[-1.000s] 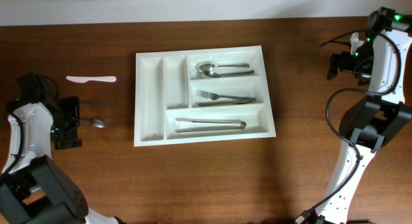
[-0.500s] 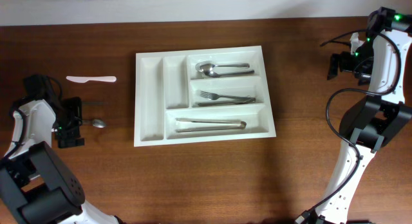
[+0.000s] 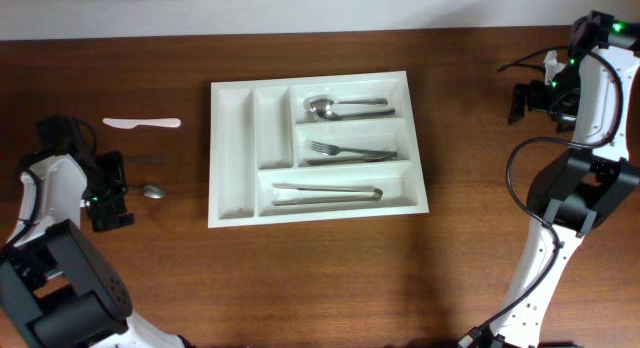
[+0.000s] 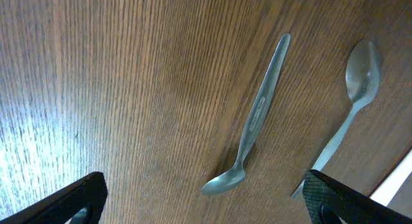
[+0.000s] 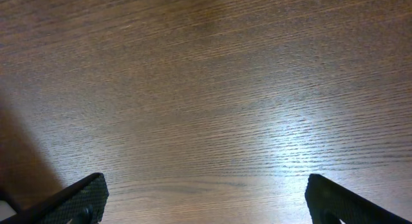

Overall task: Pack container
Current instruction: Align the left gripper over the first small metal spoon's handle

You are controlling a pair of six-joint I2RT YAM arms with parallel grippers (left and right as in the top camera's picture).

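The container (image 3: 232, 148) is a large white cutlery tray at mid-table. It holds spoons (image 3: 345, 106), forks (image 3: 350, 150) and tongs (image 3: 327, 194) in its three long compartments; the two narrow ones look empty. A metal spoon (image 3: 150, 191) lies on the table left of the tray. My left gripper (image 3: 112, 193) is open beside it. In the left wrist view the spoon (image 4: 254, 124) lies just ahead of the open fingers (image 4: 206, 201), with a second spoon (image 4: 357, 82) to its right. My right gripper (image 3: 520, 101) is open and empty over bare wood (image 5: 206, 198).
A white plastic knife (image 3: 140, 122) lies on the table left of the tray, beyond the spoons. The right arm stands at the far right edge of the table.
My left gripper has shifted slightly near the spoon. Nothing has been taken hold of. The right arm has not moved.
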